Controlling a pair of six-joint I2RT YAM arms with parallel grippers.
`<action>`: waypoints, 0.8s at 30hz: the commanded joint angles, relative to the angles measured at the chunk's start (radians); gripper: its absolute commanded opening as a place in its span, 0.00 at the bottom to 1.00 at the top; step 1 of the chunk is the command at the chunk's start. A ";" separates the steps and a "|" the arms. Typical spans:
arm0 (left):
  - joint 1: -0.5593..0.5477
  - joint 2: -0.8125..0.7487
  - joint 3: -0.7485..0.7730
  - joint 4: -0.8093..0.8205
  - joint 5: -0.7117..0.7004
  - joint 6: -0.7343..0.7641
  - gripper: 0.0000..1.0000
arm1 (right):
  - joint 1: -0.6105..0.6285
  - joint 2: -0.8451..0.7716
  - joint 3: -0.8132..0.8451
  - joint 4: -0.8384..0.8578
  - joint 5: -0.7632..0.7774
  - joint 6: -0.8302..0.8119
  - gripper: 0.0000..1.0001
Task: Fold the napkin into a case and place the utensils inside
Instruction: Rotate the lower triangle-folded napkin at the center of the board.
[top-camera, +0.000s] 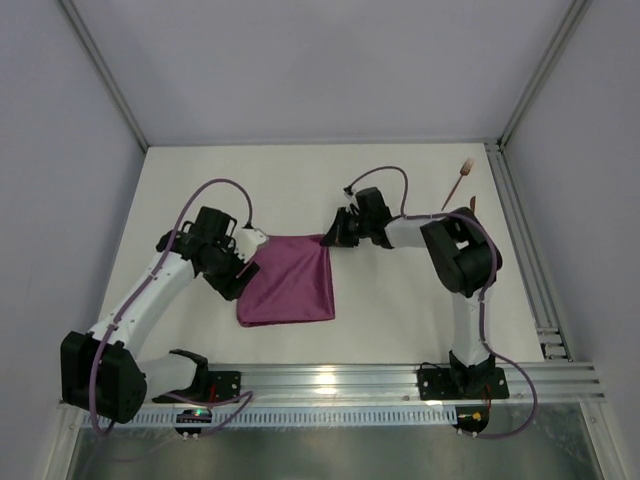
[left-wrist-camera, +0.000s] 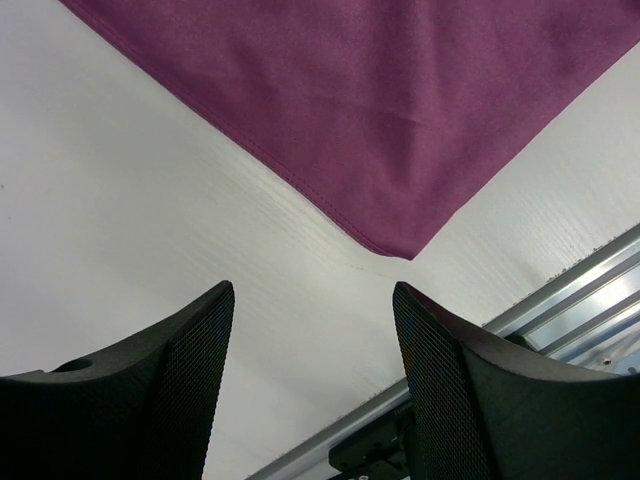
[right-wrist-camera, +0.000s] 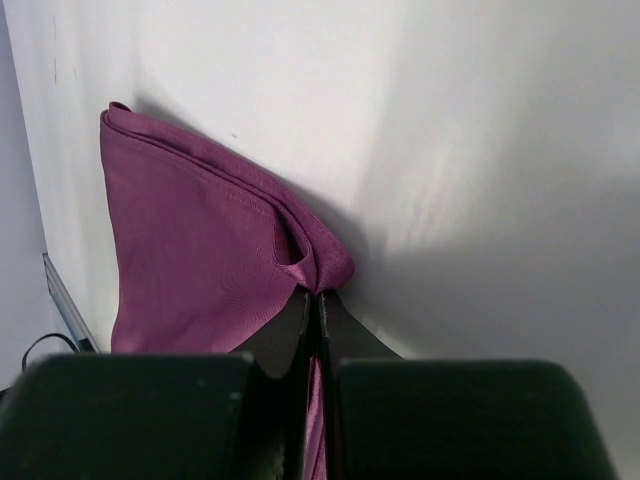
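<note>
The plum-purple napkin (top-camera: 290, 280) lies flat as a rough square in the middle of the table. My right gripper (top-camera: 328, 240) is at its far right corner, and in the right wrist view that gripper (right-wrist-camera: 318, 295) is shut on a pinched-up fold of the napkin (right-wrist-camera: 190, 250). My left gripper (top-camera: 248, 243) sits by the near left corner. In the left wrist view it (left-wrist-camera: 312, 300) stands open over bare table, just short of a napkin (left-wrist-camera: 380, 100) corner. The copper-brown fork (top-camera: 458, 185) lies at the far right, pale tines away from me. The knife is mostly hidden behind my right arm.
An aluminium rail (top-camera: 330, 380) runs along the near edge and also shows in the left wrist view (left-wrist-camera: 580, 290). Another rail (top-camera: 525, 240) lines the right side. Grey walls enclose the white table (top-camera: 250, 180).
</note>
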 joint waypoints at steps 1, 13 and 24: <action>-0.036 -0.045 0.064 -0.022 0.054 0.056 0.67 | -0.029 -0.133 -0.173 0.148 0.101 0.112 0.03; -0.073 -0.044 0.015 -0.019 0.071 0.078 0.61 | -0.099 -0.562 -0.969 0.464 0.302 0.377 0.03; -0.473 0.114 -0.161 0.168 -0.039 0.135 0.61 | -0.072 -0.995 -1.175 0.102 0.359 0.340 0.30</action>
